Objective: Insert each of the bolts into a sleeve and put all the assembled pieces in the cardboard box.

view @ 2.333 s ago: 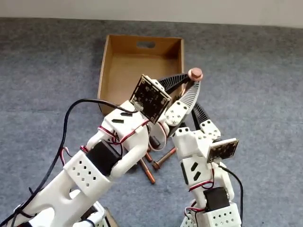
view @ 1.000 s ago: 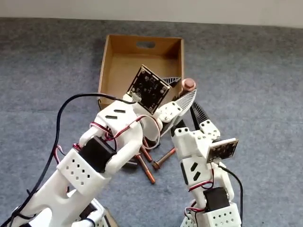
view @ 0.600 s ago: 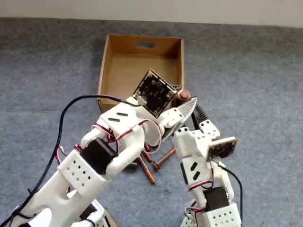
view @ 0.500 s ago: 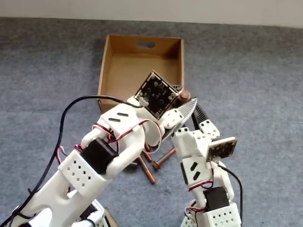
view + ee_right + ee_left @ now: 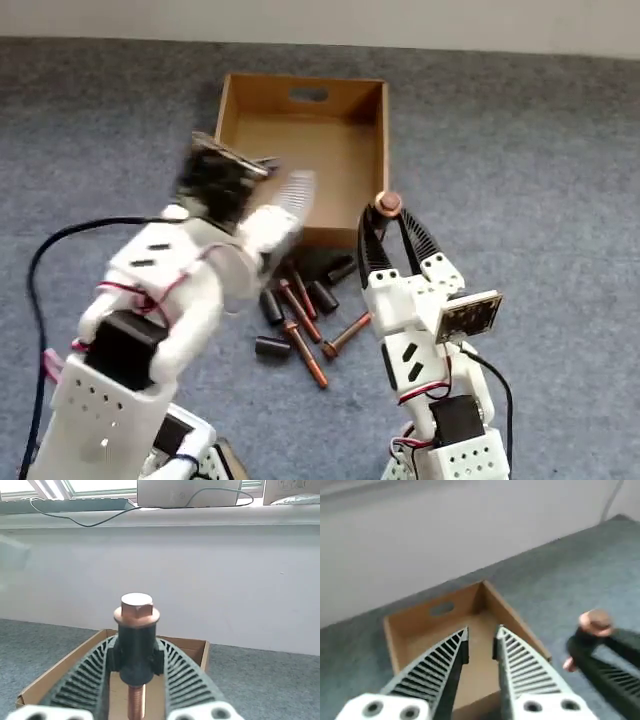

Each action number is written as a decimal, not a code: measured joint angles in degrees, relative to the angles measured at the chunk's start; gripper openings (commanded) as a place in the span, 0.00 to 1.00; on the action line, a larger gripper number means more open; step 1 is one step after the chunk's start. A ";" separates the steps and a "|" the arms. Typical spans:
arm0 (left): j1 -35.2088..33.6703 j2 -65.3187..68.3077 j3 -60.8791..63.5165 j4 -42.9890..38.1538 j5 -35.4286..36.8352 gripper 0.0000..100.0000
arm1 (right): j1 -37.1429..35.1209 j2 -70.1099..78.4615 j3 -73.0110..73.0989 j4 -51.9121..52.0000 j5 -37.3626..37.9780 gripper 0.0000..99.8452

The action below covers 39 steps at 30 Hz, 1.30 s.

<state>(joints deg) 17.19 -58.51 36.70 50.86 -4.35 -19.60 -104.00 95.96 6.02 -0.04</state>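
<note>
High view: right claw (image 5: 388,216) tight on sleeved bolt (image 5: 388,204); left claw (image 5: 480,630) ajar, empty, over box (image 5: 385,140)

We appear to be in an office or lab room pressed into service as a robot test bench, where grey carpet (image 5: 540,150) is the work surface for two white printed machines, the left arm (image 5: 150,310) and the right arm (image 5: 430,350). Behind them we see a plain white wall (image 5: 225,580), and above it a sill (image 5: 280,511) under windows (image 5: 100,485), with a dark cable (image 5: 90,526) drooping from a pale device (image 5: 187,492).
</note>
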 measured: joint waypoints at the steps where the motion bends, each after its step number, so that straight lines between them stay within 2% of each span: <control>1: -3.08 -0.44 2.99 0.00 0.00 0.02 | 0.00 0.00 0.00 0.00 0.00 0.01; 4: -11.78 -0.88 14.07 -1.93 0.00 0.02 | 0.00 0.00 0.00 0.53 0.00 0.01; 7: -19.08 -0.88 26.29 -8.35 0.09 0.02 | 0.00 0.00 0.00 4.22 0.00 0.01; 11: -23.03 -0.88 38.42 -18.64 0.09 0.02 | 0.00 0.09 0.00 8.97 0.00 0.01; 16: -23.30 -0.88 47.91 -30.24 0.00 0.02 | 0.00 0.09 -0.79 14.95 0.26 0.01; 18: -23.30 -0.88 50.11 -33.41 0.00 0.02 | 0.18 0.09 -2.29 17.67 2.55 0.01; 25: -23.12 -0.88 54.95 -41.93 0.00 0.02 | 0.09 0.09 -13.01 23.91 4.75 0.01; 28: -20.92 -0.88 56.35 -43.69 0.00 0.02 | 0.00 1.14 -17.67 26.20 4.75 0.01; 33: -20.31 -0.88 56.44 -44.13 0.00 0.02 | 0.00 11.43 -27.69 28.84 3.96 0.01; 39: -20.31 -0.88 56.44 -44.13 0.00 0.02 | 0.00 35.52 -43.87 34.11 -2.46 0.01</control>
<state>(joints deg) -3.12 -59.38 93.14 6.73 -4.35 -19.60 -68.48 52.09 40.13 -2.51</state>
